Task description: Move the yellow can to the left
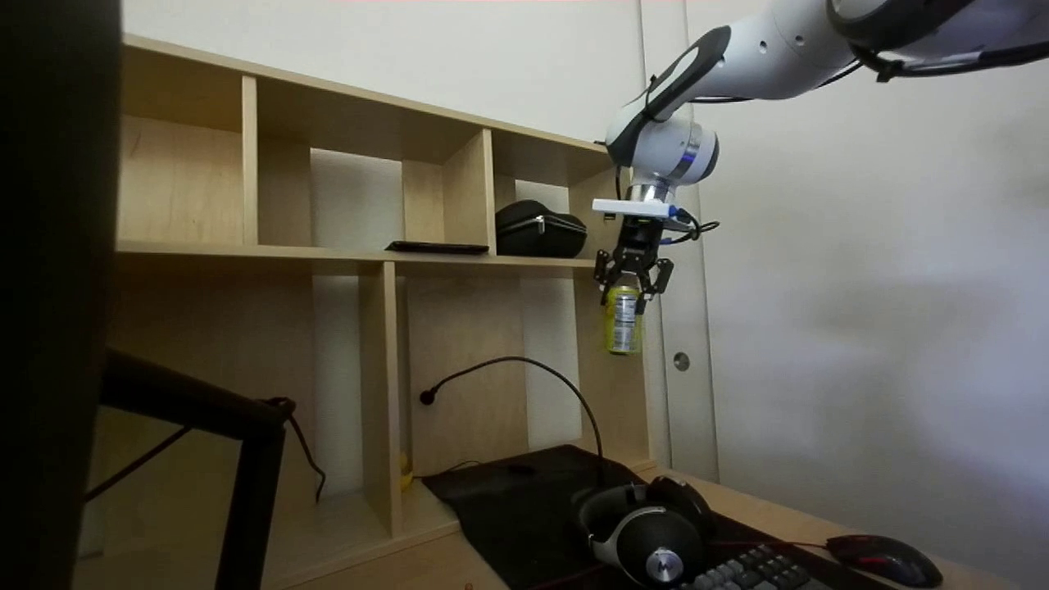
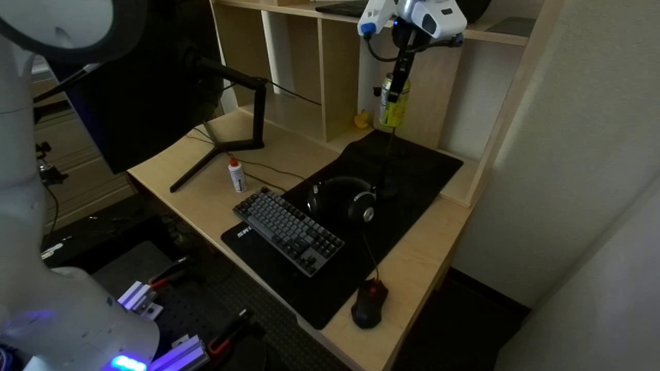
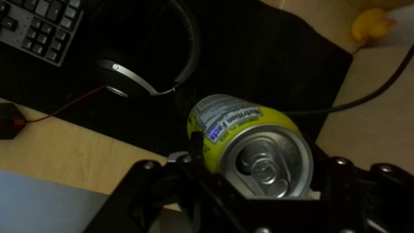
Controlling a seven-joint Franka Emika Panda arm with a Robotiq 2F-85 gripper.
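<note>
Pickup looks done: gripper (image 1: 623, 303) has yellow can (image 1: 624, 328) pinched in midair in front of the shelf (image 1: 379, 369), RH end, w/ leftward carry & set-down prob still to do, exact spot unknown.

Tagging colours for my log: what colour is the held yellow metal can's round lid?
The round metal lid is silver, clearest in the wrist view.

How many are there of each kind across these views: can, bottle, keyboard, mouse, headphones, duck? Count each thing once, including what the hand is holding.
Cans: 1, the yellow can held in the hand
Bottles: 1, the white bottle
Keyboards: 1, the grey keyboard
Mice: 1, the black mouse
Headphones: 1 pair, the black headphones
Ducks: 1, the yellow duck
Total: 6
</note>
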